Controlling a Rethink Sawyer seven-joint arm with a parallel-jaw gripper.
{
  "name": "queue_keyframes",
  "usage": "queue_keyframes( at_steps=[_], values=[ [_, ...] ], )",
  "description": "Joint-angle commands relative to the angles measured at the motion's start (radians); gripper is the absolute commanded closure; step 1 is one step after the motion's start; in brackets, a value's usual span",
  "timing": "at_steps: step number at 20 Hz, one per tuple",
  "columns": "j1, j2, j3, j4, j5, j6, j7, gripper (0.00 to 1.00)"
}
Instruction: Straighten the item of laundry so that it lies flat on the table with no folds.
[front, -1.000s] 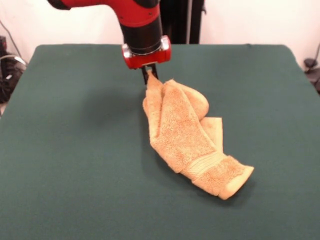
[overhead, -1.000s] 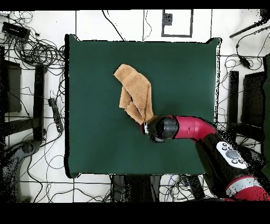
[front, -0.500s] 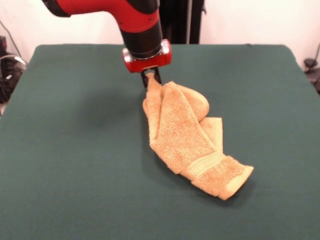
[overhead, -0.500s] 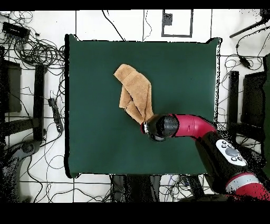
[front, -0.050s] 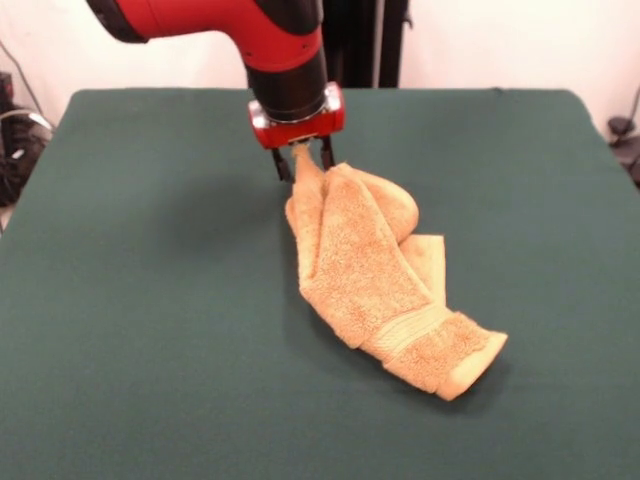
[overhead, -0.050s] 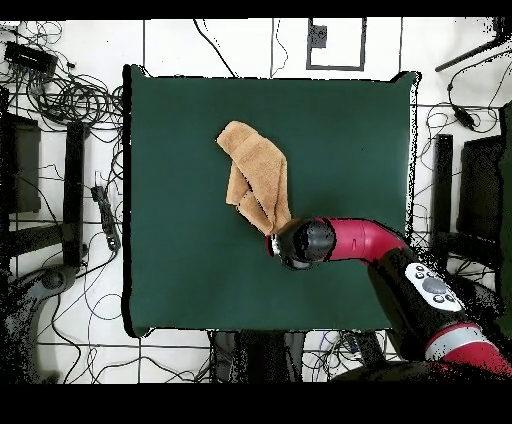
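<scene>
Front and overhead views of the towel-straightening task. The claw (front, -0.050s: 301, 162) stands low over the table (front, -0.050s: 140, 300), its two dark fingers parted and straddling the raised corner peak of the towel (front, -0.050s: 370, 285); nothing is clamped, though the cloth tip rises between the fingers and may brush them. From that peak the towel runs away from the claw as a long, crumpled strip, doubled over itself, with a rounded hump just beside the claw and its banded end lying farthest from it, flat on the felt. In the overhead view the arm's wrist covers the claw and the towel (overhead, -0.050s: 256, 172) stretches off from under it toward the table's opposite edge.

Step in hand, as judged: release of the corner after a pull, with the cloth far from flat. The next move calls for lifting clear of the peak without snagging it, then taking a fresh hold on a buried edge or corner of the folded layer and drawing it sideways to open the fold.

Against the views one second and half a second earlier: the fingers were then pinched together on the corner tip; now they are spread. The towel itself has hardly shifted
</scene>
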Motion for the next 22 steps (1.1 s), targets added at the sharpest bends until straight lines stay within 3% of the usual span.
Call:
queue_keyframes(
  at_steps=[1,9,22],
  values=[
    [0.054,0.023,0.09,-0.051,-0.026,0.058,-0.113,0.0],
    [0.104,-0.038,0.089,-0.062,0.011,0.139,-0.092,0.0],
    [0.133,-0.079,0.093,-0.103,-0.011,0.22,-0.153,0.0]
  ],
)
